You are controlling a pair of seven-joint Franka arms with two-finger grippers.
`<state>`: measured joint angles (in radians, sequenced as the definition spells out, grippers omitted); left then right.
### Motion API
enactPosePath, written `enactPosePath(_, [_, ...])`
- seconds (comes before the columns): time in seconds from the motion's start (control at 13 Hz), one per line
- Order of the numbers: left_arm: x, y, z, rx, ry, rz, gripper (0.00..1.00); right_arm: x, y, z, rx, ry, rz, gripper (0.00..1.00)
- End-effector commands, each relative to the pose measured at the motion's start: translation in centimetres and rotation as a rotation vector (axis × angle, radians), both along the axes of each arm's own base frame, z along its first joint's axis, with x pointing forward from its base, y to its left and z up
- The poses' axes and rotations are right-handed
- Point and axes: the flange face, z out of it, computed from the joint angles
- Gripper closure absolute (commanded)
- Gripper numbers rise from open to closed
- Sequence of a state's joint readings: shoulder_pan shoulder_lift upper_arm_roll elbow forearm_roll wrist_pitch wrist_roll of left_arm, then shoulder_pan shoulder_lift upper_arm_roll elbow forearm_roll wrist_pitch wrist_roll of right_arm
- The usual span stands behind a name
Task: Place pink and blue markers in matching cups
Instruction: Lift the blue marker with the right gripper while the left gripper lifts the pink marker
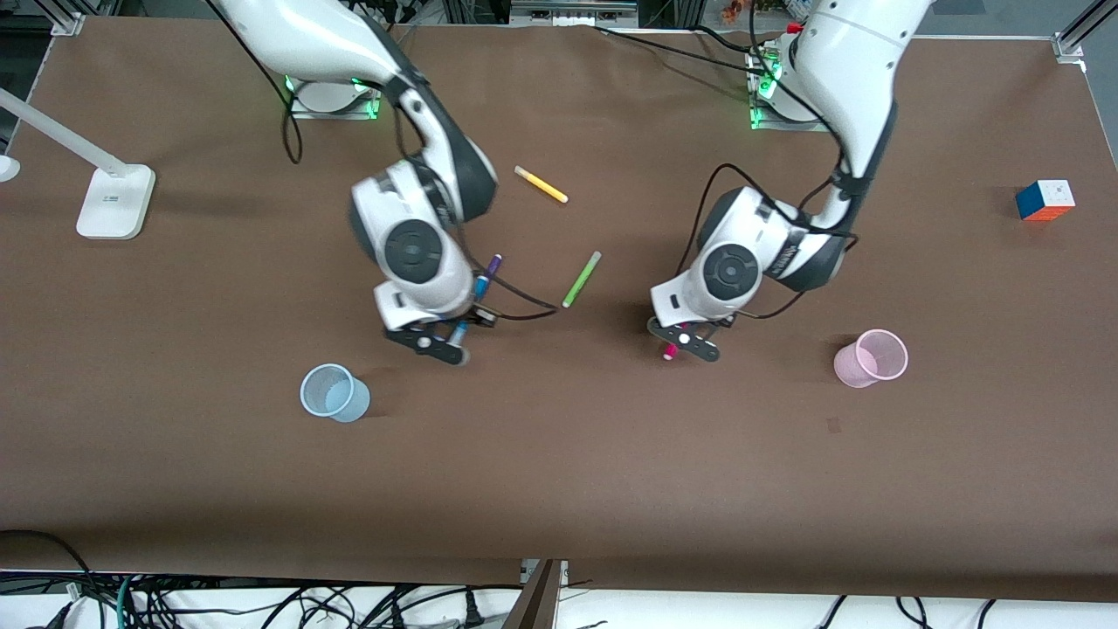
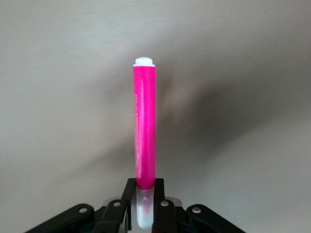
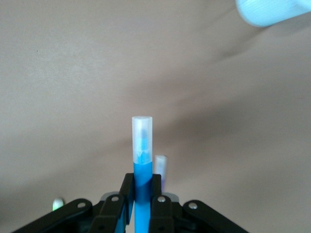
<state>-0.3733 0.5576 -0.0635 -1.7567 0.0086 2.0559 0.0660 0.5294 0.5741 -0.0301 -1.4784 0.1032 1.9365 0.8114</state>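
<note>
My right gripper is shut on the blue marker and holds it above the table, close to the pale blue cup. In the right wrist view the fingers clamp the blue barrel, pale cap end pointing away, and the blue cup's base shows at a corner. My left gripper is shut on the pink marker above bare table, with the pale pink cup toward the left arm's end. In the left wrist view the fingers hold the pink marker near its pale cap.
A purple marker lies under the right arm's wrist; its tip shows in the right wrist view. A green marker and a yellow marker lie between the arms. A Rubik's cube and a white lamp base stand at the table's ends.
</note>
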Motion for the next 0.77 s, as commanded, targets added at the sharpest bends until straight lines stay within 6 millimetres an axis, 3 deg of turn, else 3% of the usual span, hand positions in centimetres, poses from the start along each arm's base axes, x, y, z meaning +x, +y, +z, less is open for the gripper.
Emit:
enactPosePath(0.0, [2.7, 3.8, 5.1, 0.062, 0.076, -0.082, 0.98, 1.3, -6.7, 3.8, 0.13, 0.075, 0.029, 1.0])
enactPosePath(0.15, [3.7, 5.6, 8.1, 0.182, 0.111, -0.18, 0.95, 2.5, -11.8, 5.3, 0.177, 0.1, 0.057, 1.0])
enactPosePath(0.31, [4.0, 7.6, 9.8, 0.293, 0.167, -0.279, 0.95, 3.9, -17.2, 5.1, 0.277, 0.115, 0.054, 1.0])
enactPosePath(0.54, [5.0, 11.0, 10.5, 0.486, 0.216, -0.468, 0.95, 6.1, -24.8, 2.8, 0.484, 0.112, -0.04, 1.0])
enactPosePath(0.69, [5.8, 12.9, 11.2, 0.614, 0.251, -0.576, 0.95, 7.1, -27.8, 0.5, 0.624, 0.114, -0.127, 1.0])
